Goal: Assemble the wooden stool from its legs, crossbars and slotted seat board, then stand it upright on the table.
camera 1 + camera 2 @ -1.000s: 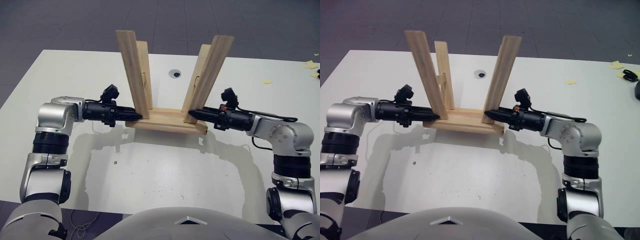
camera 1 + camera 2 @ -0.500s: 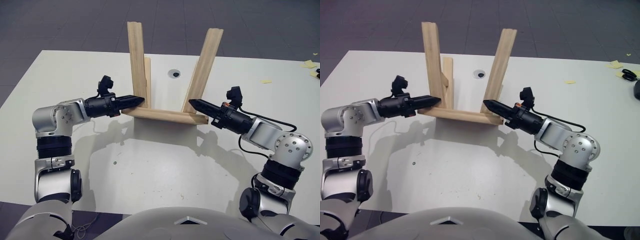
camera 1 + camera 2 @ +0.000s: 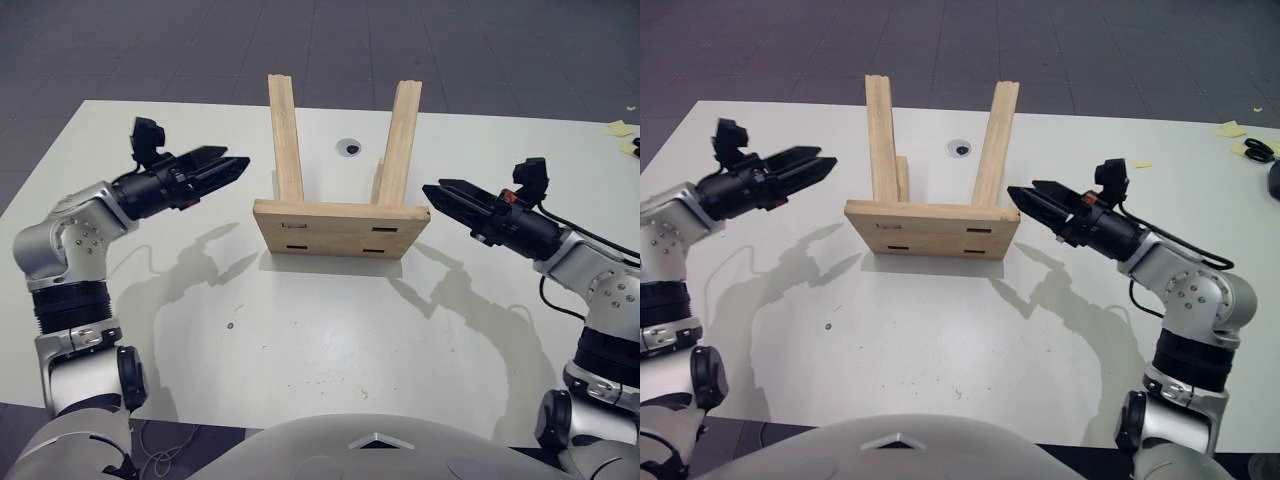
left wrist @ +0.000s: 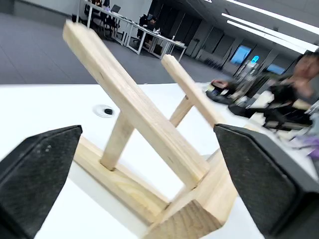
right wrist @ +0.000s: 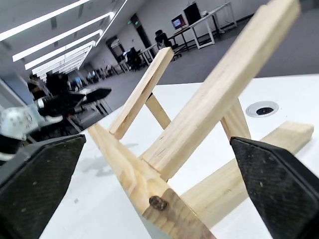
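– White table (image 3: 320, 330), dark grey floor past its far edge: what is on it?

– One wooden stool (image 3: 340, 215), put together, sitting mid-table and a little toward the far side. It is not standing on its feet. The seat board (image 3: 400, 235) is turned toward the robot, so its flat face and four dark slots (image 3: 293, 226) show. The legs (image 3: 285, 140) run up and away toward the table's far edge. A crossbar (image 4: 181, 110) joins two of them, as the left wrist view shows.

– And the arms?

– One on each side of the stool, pointing inward at it. The left gripper (image 3: 236, 156) hangs just off the stool's left side with its two black fingers (image 3: 210, 153) spread. It holds nothing and does not touch the wood.

– The right one?

– The right gripper (image 3: 432, 190) is also parted and empty. Its tips are close beside the seat board's right end, with a sliver of table between them.

– Anything else on the table?

– A round cable hole (image 3: 350, 148) behind the stool, between the legs.
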{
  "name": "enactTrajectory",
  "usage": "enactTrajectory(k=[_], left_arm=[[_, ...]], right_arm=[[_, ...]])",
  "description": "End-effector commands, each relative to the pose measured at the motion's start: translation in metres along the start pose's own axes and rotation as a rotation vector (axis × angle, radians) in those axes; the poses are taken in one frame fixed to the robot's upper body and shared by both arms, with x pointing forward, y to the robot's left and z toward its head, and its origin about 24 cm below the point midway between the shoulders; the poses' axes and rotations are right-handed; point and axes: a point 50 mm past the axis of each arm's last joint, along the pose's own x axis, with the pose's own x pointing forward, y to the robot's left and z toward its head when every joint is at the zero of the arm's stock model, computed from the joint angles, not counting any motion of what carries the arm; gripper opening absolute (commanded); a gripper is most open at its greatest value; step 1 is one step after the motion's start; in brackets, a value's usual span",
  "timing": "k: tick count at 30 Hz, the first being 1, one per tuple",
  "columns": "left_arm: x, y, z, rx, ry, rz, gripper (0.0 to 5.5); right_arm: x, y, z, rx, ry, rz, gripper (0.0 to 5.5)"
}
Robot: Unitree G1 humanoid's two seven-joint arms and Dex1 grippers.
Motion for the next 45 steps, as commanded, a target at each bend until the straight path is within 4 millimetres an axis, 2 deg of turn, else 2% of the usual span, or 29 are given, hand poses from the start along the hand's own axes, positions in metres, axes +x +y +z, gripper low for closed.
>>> enactTrajectory(k=[1,6,9,13,18,19,24,29,38,39,41,45], left_arm=[[-0.002,-0.029,-0.019,0.137,0.153,-0.167,5.38],[-0.001,-0.029,-0.042,0.117,0.285,-0.285,5.38],[0.013,-0.015,-0.053,0.152,0.313,-0.266,5.38],[0.032,-0.005,-0.064,0.174,0.315,-0.269,5.38],[0.042,-0.001,-0.069,0.152,0.322,-0.312,5.38],[0.042,-0.001,-0.070,0.156,0.327,-0.317,5.40],[0.039,0.001,-0.075,0.103,0.344,-0.334,4.65],[0.046,-0.001,-0.077,0.088,0.327,-0.349,3.88],[0.052,-0.005,-0.069,0.016,0.288,-0.389,2.35],[0.051,-0.005,-0.067,-0.009,0.285,-0.400,2.31],[0.048,-0.008,-0.065,-0.062,0.284,-0.430,2.23],[0.041,-0.015,-0.053,-0.195,0.277,-0.512,2.21]], right_arm=[[-0.007,0.003,-0.019,-0.262,0.247,0.139,5.40],[-0.007,-0.032,-0.036,-0.388,0.365,0.145,5.40],[0.002,-0.048,-0.040,-0.420,0.383,0.152,5.40],[0.021,-0.056,-0.045,-0.412,0.370,0.180,5.40],[0.031,-0.048,-0.056,-0.381,0.374,0.263,5.40],[0.032,-0.047,-0.057,-0.379,0.375,0.270,5.20],[0.032,-0.046,-0.060,-0.359,0.369,0.264,4.52],[0.036,-0.044,-0.064,-0.356,0.367,0.260,3.79],[0.038,-0.041,-0.067,-0.341,0.369,0.254,2.31],[0.038,-0.041,-0.067,-0.332,0.372,0.256,2.22],[0.038,-0.039,-0.067,-0.286,0.378,0.264,1.92],[0.036,-0.025,-0.053,-0.046,0.379,0.343,1.87]])
